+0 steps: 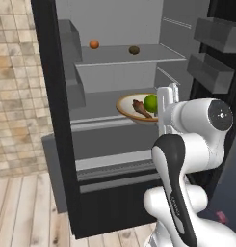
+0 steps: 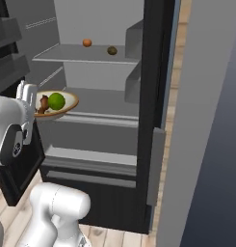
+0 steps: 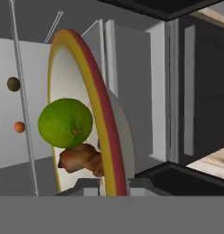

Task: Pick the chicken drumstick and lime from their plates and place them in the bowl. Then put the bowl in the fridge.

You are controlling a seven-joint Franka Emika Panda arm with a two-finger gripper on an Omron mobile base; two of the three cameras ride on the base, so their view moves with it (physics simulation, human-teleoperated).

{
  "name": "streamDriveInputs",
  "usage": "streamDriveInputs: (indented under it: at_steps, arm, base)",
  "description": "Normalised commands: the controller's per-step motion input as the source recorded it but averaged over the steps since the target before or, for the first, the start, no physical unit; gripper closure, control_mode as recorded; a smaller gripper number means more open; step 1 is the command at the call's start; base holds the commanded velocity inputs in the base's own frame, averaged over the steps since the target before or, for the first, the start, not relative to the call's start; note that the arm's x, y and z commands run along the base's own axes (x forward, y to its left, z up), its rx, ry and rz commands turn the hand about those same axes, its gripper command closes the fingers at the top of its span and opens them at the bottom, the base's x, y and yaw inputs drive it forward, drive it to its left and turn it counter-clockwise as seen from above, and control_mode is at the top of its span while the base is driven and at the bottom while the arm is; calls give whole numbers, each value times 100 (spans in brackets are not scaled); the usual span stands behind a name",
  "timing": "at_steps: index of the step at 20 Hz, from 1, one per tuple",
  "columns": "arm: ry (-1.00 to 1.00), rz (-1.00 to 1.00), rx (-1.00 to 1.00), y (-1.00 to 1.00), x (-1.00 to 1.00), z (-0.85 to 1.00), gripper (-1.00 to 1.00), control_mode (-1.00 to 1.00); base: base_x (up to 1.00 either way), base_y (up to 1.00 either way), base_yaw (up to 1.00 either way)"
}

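My gripper (image 3: 111, 185) is shut on the rim of the tan bowl (image 3: 97, 77), which it holds level in front of the open fridge (image 1: 52, 96), near the height of the middle shelf. In the bowl lie the green lime (image 1: 150, 102) and the brown chicken drumstick (image 1: 140, 108). From the right base view, the bowl (image 2: 71, 102) carries the lime (image 2: 56, 101) and drumstick (image 2: 43, 105) beside my gripper (image 2: 33, 107). The hand view has the lime (image 3: 65, 122) above the drumstick (image 3: 81, 161). The bowl is not yet over the shelf. The plates are out of view.
An orange ball (image 1: 94, 44) and a dark brown ball (image 1: 134, 49) sit on the upper shelf (image 1: 138, 60). Door bins (image 1: 211, 72) hang on the open door at right. A drawer front (image 1: 114, 144) lies below the bowl.
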Motion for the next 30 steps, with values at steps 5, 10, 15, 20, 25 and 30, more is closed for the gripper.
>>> streamDriveInputs:
  at_steps: [5,10,15,20,25,30]
  arm:
    - [0,0,0,0,0,0,100,100]
    - [0,0,0,0,0,0,100,100]
    - [0,0,0,0,0,0,100,100]
    - [0,0,0,0,0,0,100,100]
    - [0,0,0,0,0,0,100,100]
    - [0,0,0,0,0,0,100,-100]
  base:
    - [56,-20,11]
    - [37,-18,8]
    - [2,0,-1]
    - [0,0,0]
    - [0,0,0]
    - [0,0,0]
